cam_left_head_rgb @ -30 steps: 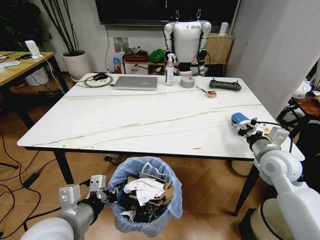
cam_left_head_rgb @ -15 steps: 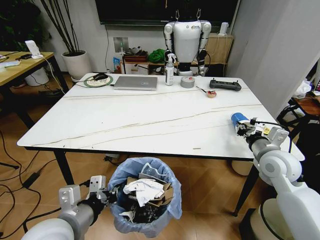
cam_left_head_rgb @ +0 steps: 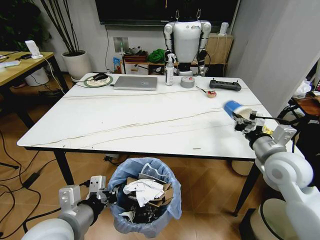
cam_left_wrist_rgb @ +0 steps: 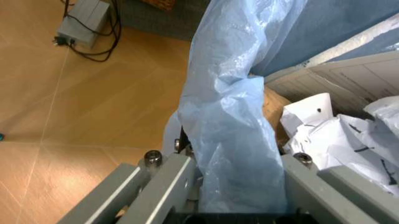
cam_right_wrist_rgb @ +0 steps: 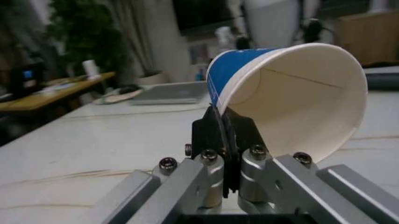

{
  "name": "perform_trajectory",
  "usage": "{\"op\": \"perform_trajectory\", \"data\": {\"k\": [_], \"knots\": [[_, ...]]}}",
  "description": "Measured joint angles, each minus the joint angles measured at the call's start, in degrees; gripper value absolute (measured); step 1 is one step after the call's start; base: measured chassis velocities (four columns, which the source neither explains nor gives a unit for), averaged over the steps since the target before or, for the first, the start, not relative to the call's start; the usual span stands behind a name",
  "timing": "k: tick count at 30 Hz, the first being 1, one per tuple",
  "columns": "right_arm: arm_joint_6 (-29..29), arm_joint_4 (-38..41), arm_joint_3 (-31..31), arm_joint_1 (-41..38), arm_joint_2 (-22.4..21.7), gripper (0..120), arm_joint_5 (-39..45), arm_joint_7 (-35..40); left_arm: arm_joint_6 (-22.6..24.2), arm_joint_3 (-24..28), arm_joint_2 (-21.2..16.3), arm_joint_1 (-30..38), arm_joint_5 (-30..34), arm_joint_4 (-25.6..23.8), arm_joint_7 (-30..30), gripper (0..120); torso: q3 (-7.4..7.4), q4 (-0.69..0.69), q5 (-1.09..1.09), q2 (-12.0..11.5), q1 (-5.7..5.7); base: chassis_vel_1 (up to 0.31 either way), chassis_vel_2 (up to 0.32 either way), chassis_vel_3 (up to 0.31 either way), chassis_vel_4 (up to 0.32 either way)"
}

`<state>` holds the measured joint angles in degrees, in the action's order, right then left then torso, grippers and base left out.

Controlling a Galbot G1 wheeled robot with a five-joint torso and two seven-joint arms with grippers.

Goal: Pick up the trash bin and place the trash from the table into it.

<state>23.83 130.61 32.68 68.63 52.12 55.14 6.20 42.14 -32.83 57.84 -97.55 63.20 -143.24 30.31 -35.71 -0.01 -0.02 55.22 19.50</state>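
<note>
Up front in the head view, the table (cam_left_head_rgb: pixel 150 120) has a shiny white top, and along its far edge sit a laptop (cam_left_head_rgb: pixel 135 82), a spray bottle (cam_left_head_rgb: pixel 169 71) and a grey tape roll (cam_left_head_rgb: pixel 187 82). The right gripper (cam_left_head_rgb: pixel 241 119) is up above the table near its right edge, and its fingers are pinched tight on the rim of a blue paper cup (cam_left_head_rgb: pixel 232 108), which is off the tabletop and tipped on its side. Below the near edge of the table is the trash bin (cam_left_head_rgb: pixel 145 196), lined with a crinkly light-blue bag and full of white paper and brown cardboard. The left gripper (cam_left_head_rgb: pixel 102 192) is low down at the left side of the bin, touching its rim. Next, in the left wrist view, the left gripper's (cam_left_wrist_rgb: pixel 234 179) two grey fingers sit one on each side of the blue bag at the trash bin's (cam_left_wrist_rgb: pixel 227 116) rim and squeeze it between them, with crumpled white paper (cam_left_wrist_rgb: pixel 339 135) just inside the bin. Last, in the right wrist view, the right gripper (cam_right_wrist_rgb: pixel 223 140) has its fingers closed with almost no gap on the edge of the blue paper cup (cam_right_wrist_rgb: pixel 281 93), whose white open mouth faces the camera, with the table (cam_right_wrist_rgb: pixel 93 135) below.
</note>
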Motion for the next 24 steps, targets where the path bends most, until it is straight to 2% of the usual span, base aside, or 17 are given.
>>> {"op": "perform_trajectory", "data": {"k": [2, 3, 9, 21, 24], "knots": [[-0.50, 3.35, -0.59, 1.96, -1.17, 0, 1.26, -5.14, 0.00, -0.12, -0.10, 0.00, 0.09, 0.00, 0.00, 2, 0.00, 0.00, 0.01, 0.00, 0.00, 0.000, 0.000, 0.000, 0.000], [-0.50, 3.35, -0.59, 1.96, -1.17, 0, 1.26, -5.14, 0.00, -0.12, -0.10, 0.00, 0.09, 0.00, 0.00, 2, 0.00, 0.00, 0.01, 0.00, 0.00, 0.000, 0.000, 0.000, 0.000], [-2.65, 7.74, -3.49, 6.12, -4.21, 0, -1.02, -21.04, 0.00, 0.28, -0.13, 0.16, 0.12, 0.00, 0.03, 2, 0.00, 0.01, 0.02, 0.00, 0.00, 0.000, 0.000, 0.000, 0.000], [-4.97, 8.49, -6.19, 11.83, -6.58, 0, -9.10, -32.33, 0.00, 1.97, -1.09, 2.97, 0.63, 0.25, 0.98, 2, 0.00, 0.00, 0.02, 0.00, 0.00, 0.000, 0.000, 0.000, 0.000], [-5.09, 8.87, -6.64, 12.60, -7.04, 0, -9.56, -33.16, 0.00, 3.00, -1.34, 3.67, 0.93, 0.66, 1.50, 2, 0.00, 0.00, 0.01, 0.00, 0.00, 0.000, 0.000, 0.000, 0.000]]}}
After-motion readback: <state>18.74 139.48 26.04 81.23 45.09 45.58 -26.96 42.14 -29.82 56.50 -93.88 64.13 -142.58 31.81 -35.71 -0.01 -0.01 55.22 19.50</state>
